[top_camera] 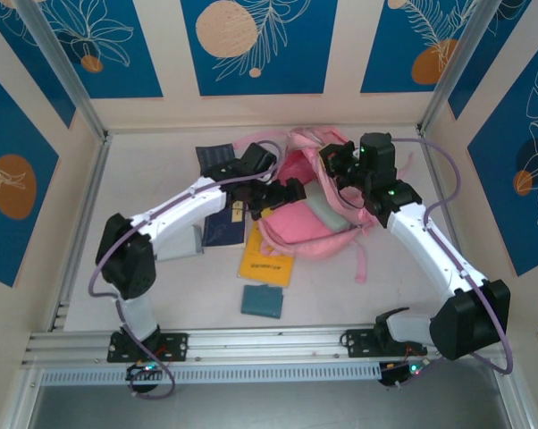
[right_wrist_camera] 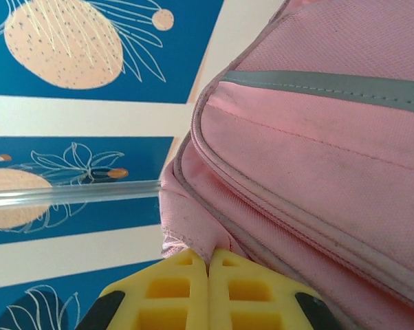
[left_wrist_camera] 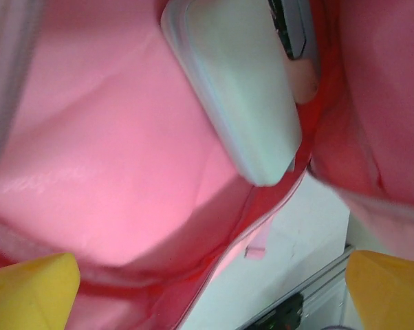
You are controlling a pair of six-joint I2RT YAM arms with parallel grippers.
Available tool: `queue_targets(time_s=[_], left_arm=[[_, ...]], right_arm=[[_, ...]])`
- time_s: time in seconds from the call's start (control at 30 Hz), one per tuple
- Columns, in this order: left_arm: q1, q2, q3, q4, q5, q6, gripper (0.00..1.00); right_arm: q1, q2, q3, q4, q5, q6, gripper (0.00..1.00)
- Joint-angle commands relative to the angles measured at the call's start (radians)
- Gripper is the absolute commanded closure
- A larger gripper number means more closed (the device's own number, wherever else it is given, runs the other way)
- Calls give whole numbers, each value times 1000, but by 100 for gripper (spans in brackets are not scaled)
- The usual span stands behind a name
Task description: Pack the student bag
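right gripper (right_wrist_camera: 208, 258) tight on student bag (right_wrist_camera: 317, 158)

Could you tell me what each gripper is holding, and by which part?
The right gripper pinches the student bag by a fabric fold at its edge; the left gripper is open, holding nothing.

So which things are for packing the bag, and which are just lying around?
In the job:
student bag
pale case inside it
right claw, pinching the bag's edge
left claw, open at its mouth

Lying about, maybe to pack later:
yellow book
navy book
teal pouch
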Motion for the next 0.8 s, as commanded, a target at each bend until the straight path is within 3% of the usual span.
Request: queue_targets(time_s=[0.0, 0.23, 0.4, 0.57, 0.77], left_arm=[[27, -102, -68, -101, 0, 138, 1], [96, -356, -234, -198, -114, 249, 1], [102, -457, -309, -274, -193, 278, 2], [106, -491, -408, -287, -202, 260, 2], [105, -558, -498, -280, -182, 235, 3]], right_arm=[[3, 26, 20, -37, 33, -168, 100], [155, 140, 105, -173, 64, -497, 100], [255, 217, 161, -303, 110, -632, 95], [307, 225, 164, -369, 145, -666, 71], [393, 129, 141, -426, 218, -787, 43]])
